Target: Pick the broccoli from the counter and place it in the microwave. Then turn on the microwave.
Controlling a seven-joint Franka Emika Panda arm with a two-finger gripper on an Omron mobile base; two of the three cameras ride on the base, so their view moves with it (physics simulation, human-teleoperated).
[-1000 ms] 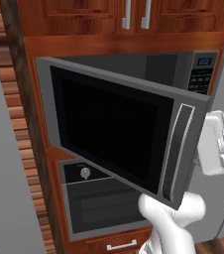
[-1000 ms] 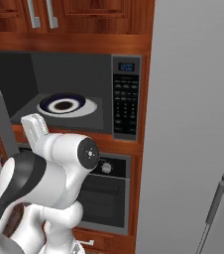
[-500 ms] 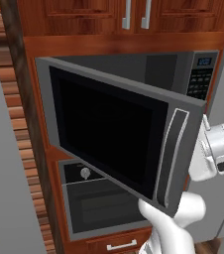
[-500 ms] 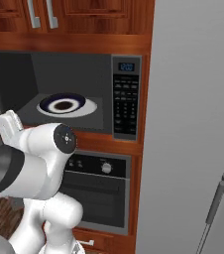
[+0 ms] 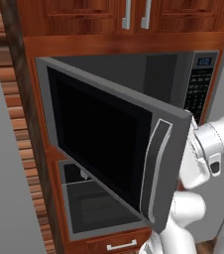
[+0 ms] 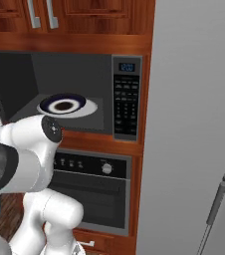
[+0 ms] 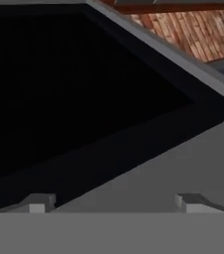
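The microwave (image 6: 127, 99) stands built into wooden cabinetry, its door (image 5: 104, 144) swung partly open to the left. Inside it, a dark-rimmed white plate (image 6: 62, 105) lies on the cavity floor. My gripper (image 7: 115, 204) is open, with nothing between its fingertips, close against the door's black glass (image 7: 59, 89) and grey frame (image 7: 183, 158). In the left base view my white arm (image 5: 210, 146) reaches in behind the door's handle edge (image 5: 156, 168). The broccoli and the counter are out of view.
Below the microwave sits a black-windowed oven (image 6: 94, 194) with knobs. A tall grey fridge (image 6: 194, 124) with a bar handle (image 6: 219, 199) fills the right side. Wooden cupboards (image 5: 134, 15) hang above, and a grey panel (image 5: 5, 173) stands at the left.
My arm has swung: its elbow moved left in the right base view, and the wrist dropped lower behind the door edge in the left base view. The door's free edge shifted slightly.
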